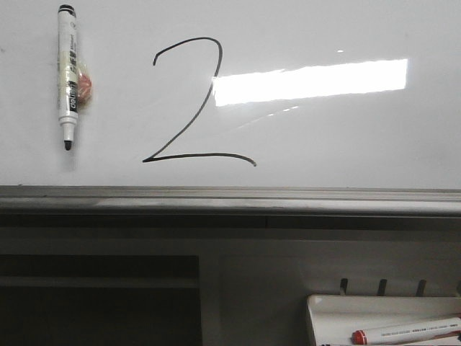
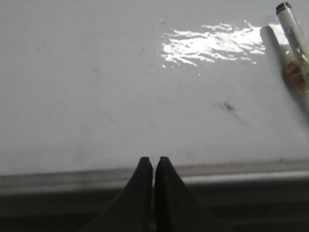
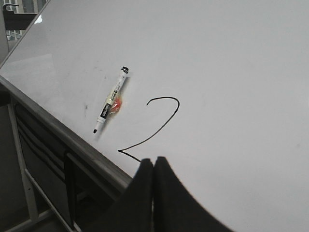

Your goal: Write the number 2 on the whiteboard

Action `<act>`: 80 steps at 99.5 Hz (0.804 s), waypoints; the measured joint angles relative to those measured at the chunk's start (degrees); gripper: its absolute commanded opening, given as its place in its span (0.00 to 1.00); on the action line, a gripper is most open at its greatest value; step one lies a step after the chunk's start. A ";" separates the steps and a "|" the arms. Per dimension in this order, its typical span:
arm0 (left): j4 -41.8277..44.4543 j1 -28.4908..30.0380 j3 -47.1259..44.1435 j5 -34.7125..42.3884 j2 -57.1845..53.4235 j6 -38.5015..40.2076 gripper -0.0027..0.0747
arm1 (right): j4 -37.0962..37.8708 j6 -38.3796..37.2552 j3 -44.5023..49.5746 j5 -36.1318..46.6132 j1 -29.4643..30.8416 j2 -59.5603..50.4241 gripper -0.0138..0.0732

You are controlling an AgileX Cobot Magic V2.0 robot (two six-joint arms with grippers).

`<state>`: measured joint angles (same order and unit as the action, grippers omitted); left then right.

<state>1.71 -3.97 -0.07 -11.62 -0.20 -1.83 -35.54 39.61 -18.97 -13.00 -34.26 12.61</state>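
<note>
A black-tipped marker [image 1: 68, 76] sticks to the whiteboard [image 1: 360, 137] at the far left, tip down. Just right of it stands the number 2 [image 1: 193, 104], its top meeting the light glare [image 1: 310, 81]. Both the left gripper [image 2: 153, 162] and the right gripper [image 3: 154, 162] have their fingers pressed together, holding nothing.

1. Whiteboard [image 1: 346, 137] serves as the carrying surface: glossy white, bright rectangular glare right of centre, grey metal rail [image 1: 230, 200] along its lower edge.
2. Number 2 [image 1: 191, 104] drawn on it in thin black line, complete.
3. Black-tipped marker [image 1: 68, 79] sits on the board left of the digit, uncapped tip down, apart from the line.
</note>
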 measured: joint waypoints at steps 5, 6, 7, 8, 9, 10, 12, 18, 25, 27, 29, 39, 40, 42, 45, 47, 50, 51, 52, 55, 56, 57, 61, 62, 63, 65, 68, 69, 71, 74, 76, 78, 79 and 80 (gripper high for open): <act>0.00 0.14 0.00 -3.74 0.00 0.00 0.01 | 0.00 0.00 0.00 0.00 0.00 0.00 0.09; 0.00 0.14 0.00 -4.13 0.00 0.00 0.01 | 0.00 0.00 0.00 0.00 0.00 0.00 0.09; 0.00 0.14 0.00 -4.76 0.00 0.00 0.01 | 0.00 0.00 0.00 0.00 0.00 0.00 0.09; 0.00 0.14 0.00 -5.03 0.00 0.00 0.01 | 0.00 0.00 0.00 0.00 0.00 0.00 0.09; 0.00 0.14 0.00 -5.30 0.00 0.00 0.01 | 0.00 0.00 0.00 0.00 0.00 0.00 0.09; 0.00 0.14 0.00 -5.75 0.00 0.00 0.01 | 0.00 0.00 0.00 0.00 0.00 0.00 0.09; 0.00 0.14 0.00 -6.29 0.00 0.00 0.01 | 0.00 0.00 0.00 0.00 0.00 0.00 0.09; 0.12 0.14 0.00 -6.97 0.00 0.00 0.01 | 0.00 0.00 0.00 0.00 0.00 0.00 0.09; 0.12 0.14 0.00 -7.06 0.00 0.00 0.01 | 0.00 0.00 0.00 0.00 0.00 0.00 0.09; 0.12 0.14 0.00 -7.06 0.00 0.00 0.01 | 0.00 0.00 0.00 0.00 0.00 0.00 0.09; 0.12 0.14 0.00 -7.06 0.00 0.00 0.01 | 0.00 0.00 0.00 0.00 0.00 0.00 0.09; 0.12 0.14 0.00 -7.06 0.00 0.00 0.01 | 0.00 0.00 0.00 0.00 0.00 0.00 0.09; 0.12 0.14 0.00 -7.06 0.00 0.00 0.01 | 0.00 0.00 0.00 0.00 0.00 0.00 0.09; 0.12 0.14 0.00 -7.06 0.00 0.00 0.01 | 0.00 0.00 0.00 0.00 0.00 0.00 0.09; 0.12 0.14 0.00 -7.06 0.00 0.00 0.01 | 0.00 0.00 0.00 0.00 0.00 0.00 0.09; 0.12 0.14 0.00 -7.06 0.00 0.00 0.01 | 0.00 0.00 0.00 0.00 0.00 0.00 0.09; 0.12 0.14 0.00 -7.06 0.00 0.00 0.01 | 0.00 0.00 0.00 0.00 0.00 0.00 0.09; 0.12 0.14 0.00 -7.06 0.00 0.00 0.01 | 0.00 0.00 0.00 0.00 0.00 0.00 0.09; 0.12 0.14 0.00 -7.06 0.00 0.00 0.01 | 0.00 0.00 0.00 0.00 0.00 0.00 0.09; 0.12 0.14 0.00 -7.06 0.00 0.00 0.01 | 0.00 0.00 0.00 0.00 0.00 0.00 0.09; 0.12 0.14 0.00 -7.06 0.00 0.00 0.01 | 0.00 0.00 0.00 0.00 0.00 0.00 0.09; 0.12 0.14 0.00 -7.06 0.00 0.00 0.01 | 0.00 0.00 0.00 0.00 0.00 0.00 0.09; 0.12 0.14 0.00 -7.09 0.00 0.00 0.01 | 0.00 0.00 0.00 0.00 0.00 0.00 0.09; 0.12 0.14 0.00 -7.09 0.00 0.00 0.01 | 0.00 0.00 0.00 0.00 0.00 0.00 0.09; 0.12 0.14 0.00 -7.09 0.00 0.00 0.01 | 0.00 0.00 0.00 0.00 0.00 0.00 0.09; 0.12 0.14 0.00 -7.09 0.00 0.00 0.01 | 0.00 0.00 0.00 0.00 0.00 0.00 0.09; 0.12 0.14 0.00 -7.09 0.00 0.00 0.01 | 0.00 0.00 0.00 0.00 0.00 0.00 0.09; 0.12 0.14 0.00 -7.09 0.00 0.00 0.01 | 0.00 0.00 0.00 0.00 0.00 0.00 0.09; 0.12 0.14 0.00 -7.09 0.00 0.00 0.01 | 0.00 0.00 0.00 0.00 0.00 0.00 0.09; 0.12 0.14 0.00 -7.09 0.00 0.00 0.01 | 0.00 0.00 0.00 0.00 0.00 0.00 0.09; 0.12 0.14 0.00 -7.09 0.00 0.00 0.01 | 0.00 0.00 0.00 0.00 0.00 0.00 0.09; 0.12 0.14 0.00 -7.09 0.00 0.00 0.01 | 0.00 0.00 0.00 0.00 0.00 0.00 0.09; 0.12 0.14 0.00 -7.09 0.00 0.00 0.01 | 0.00 0.00 0.00 0.00 0.00 0.00 0.09; 0.12 0.14 0.00 -7.09 0.00 0.00 0.01 | 0.00 0.00 0.00 0.00 0.00 0.00 0.09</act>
<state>1.83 -3.83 -0.07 -18.71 -0.20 -1.83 -35.54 39.61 -18.97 -13.00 -34.26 12.61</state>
